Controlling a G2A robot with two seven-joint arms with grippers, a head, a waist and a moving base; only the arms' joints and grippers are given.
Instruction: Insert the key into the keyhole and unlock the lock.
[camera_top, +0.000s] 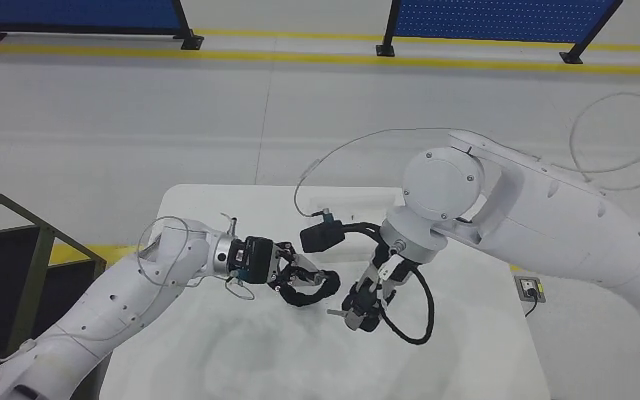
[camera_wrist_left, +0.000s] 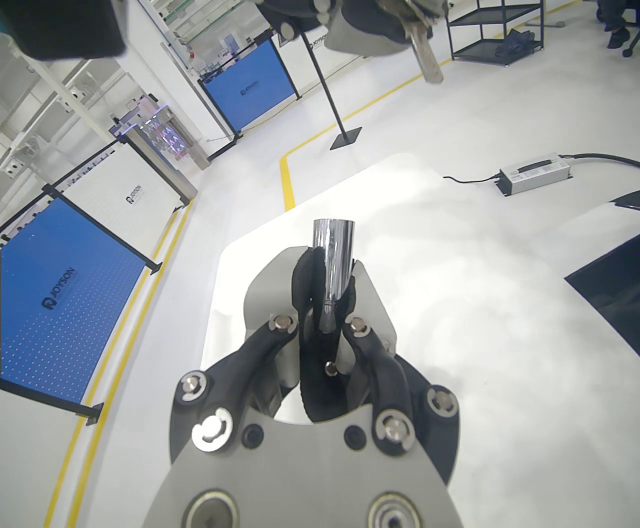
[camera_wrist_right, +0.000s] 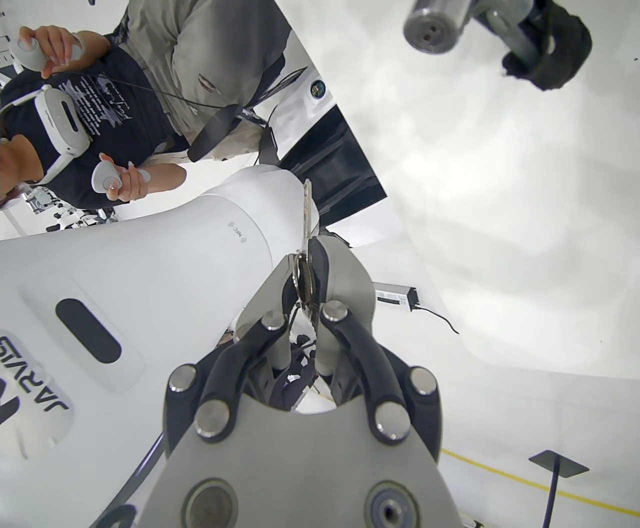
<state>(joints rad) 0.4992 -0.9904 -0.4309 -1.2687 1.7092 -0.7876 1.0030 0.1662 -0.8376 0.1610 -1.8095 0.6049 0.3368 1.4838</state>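
Note:
The lock (camera_wrist_left: 334, 260) is a shiny chrome cylinder, and my left gripper (camera_wrist_left: 325, 280) is shut on it, holding it above the white table. Its round end with the keyhole (camera_wrist_right: 432, 27) faces the right wrist camera. My right gripper (camera_wrist_right: 306, 260) is shut on the key's head, and the flat metal key (camera_wrist_right: 306, 215) sticks out past the fingertips. In the top view the left gripper (camera_top: 312, 283) and the right gripper (camera_top: 360, 312) hang close together over the table's middle. The key tip (camera_top: 337, 313) points toward the left gripper, a small gap away from the lock.
The white table (camera_top: 450, 340) has rounded corners and open surface all around both grippers. A black metal frame (camera_top: 30, 260) stands off its left side. On the floor lie a grey power box (camera_wrist_left: 535, 172) with cable, and blue barrier panels (camera_top: 90, 15) stand farther off.

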